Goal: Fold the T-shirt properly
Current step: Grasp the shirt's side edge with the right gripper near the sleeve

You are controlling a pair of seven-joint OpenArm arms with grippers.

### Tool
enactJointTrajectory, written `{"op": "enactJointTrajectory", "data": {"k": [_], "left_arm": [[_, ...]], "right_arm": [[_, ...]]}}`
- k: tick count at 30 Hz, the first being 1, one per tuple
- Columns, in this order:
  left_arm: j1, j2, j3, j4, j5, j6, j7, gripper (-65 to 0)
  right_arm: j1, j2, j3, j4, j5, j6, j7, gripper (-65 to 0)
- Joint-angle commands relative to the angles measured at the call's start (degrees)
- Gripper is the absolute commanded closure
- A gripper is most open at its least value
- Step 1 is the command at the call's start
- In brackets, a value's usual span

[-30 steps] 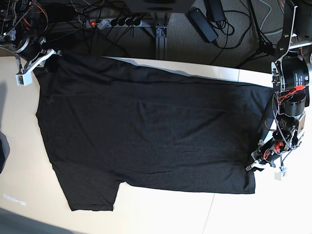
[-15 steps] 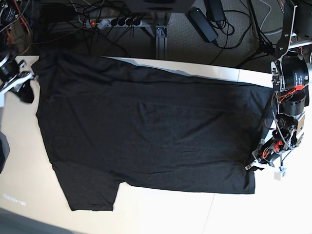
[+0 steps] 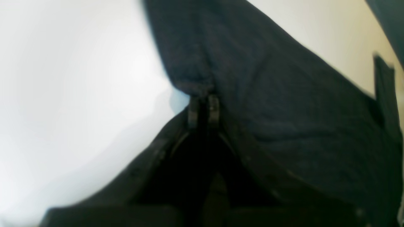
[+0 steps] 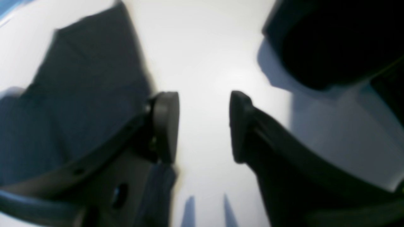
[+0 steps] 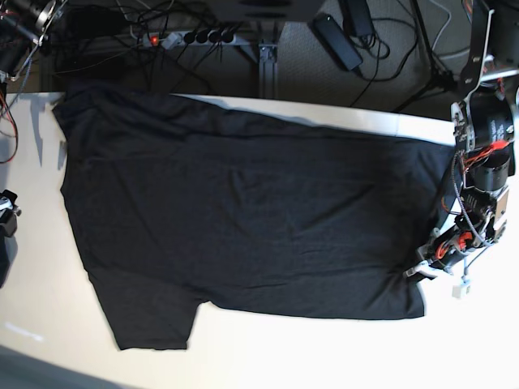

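The black T-shirt (image 5: 243,211) lies spread flat on the white table (image 5: 276,356), plain side up, with no print showing. My left gripper (image 5: 420,272) is at the shirt's lower right corner. In the left wrist view its fingertips (image 3: 202,108) are shut, pinching a fold of the shirt (image 3: 284,94). My right gripper (image 4: 202,126) is open and empty over bare table, with the shirt's edge (image 4: 79,94) just to its left. In the base view only a bit of the right arm (image 5: 6,219) shows at the left edge.
A power strip (image 5: 190,36), adapters and cables lie on the floor behind the table. A dark object (image 5: 2,258) sits at the left edge; a dark shape (image 4: 331,41) also looms at the right wrist view's upper right. The left arm's body (image 5: 485,138) stands beside the shirt's right side.
The right arm has drawn away from the shirt's far left corner, toward the front and out past the left edge of the view. The left gripper stays shut on the shirt's corner.
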Motion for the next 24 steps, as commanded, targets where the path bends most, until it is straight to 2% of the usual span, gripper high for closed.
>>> {"op": "enactJointTrajectory", "data": {"k": [1,6,13,16,20,24], "left_arm": [[-1.4,-0.3,0.7,0.6,-0.2,-1.0,0.4,0.0],[-1.4,1.0,3.3,0.7,-1.1,-1.4,1.7,0.0],[-1.4,1.5,4.5,1.0,-2.5,-1.4,1.7,0.0],[-1.4,1.2,4.5,1.0,-2.4,-1.4,1.7,0.0],[-1.4,1.0,4.5,1.1,-2.7,-1.5,1.7,0.0],[-1.5,1.0,4.5,1.2,-2.7,-1.4,1.7,0.0]], "right_arm": [[3.2,2.3,0.5,-3.0,0.5,-0.3,1.7,-26.5],[14.0,4.1,0.4,-21.4,0.7,-0.2,3.3,-26.5],[20.8,3.1,-3.8,-32.5,-0.2,-0.2,8.2,-26.5],[22.6,1.9,-6.6,-36.3,-2.7,-0.5,12.0,-26.6],[24.6,-1.3,-9.0,-41.5,-4.5,-2.0,13.1,-26.7],[24.9,-5.1,-9.6,-44.4,-6.1,-2.0,13.6,-32.2]]}}
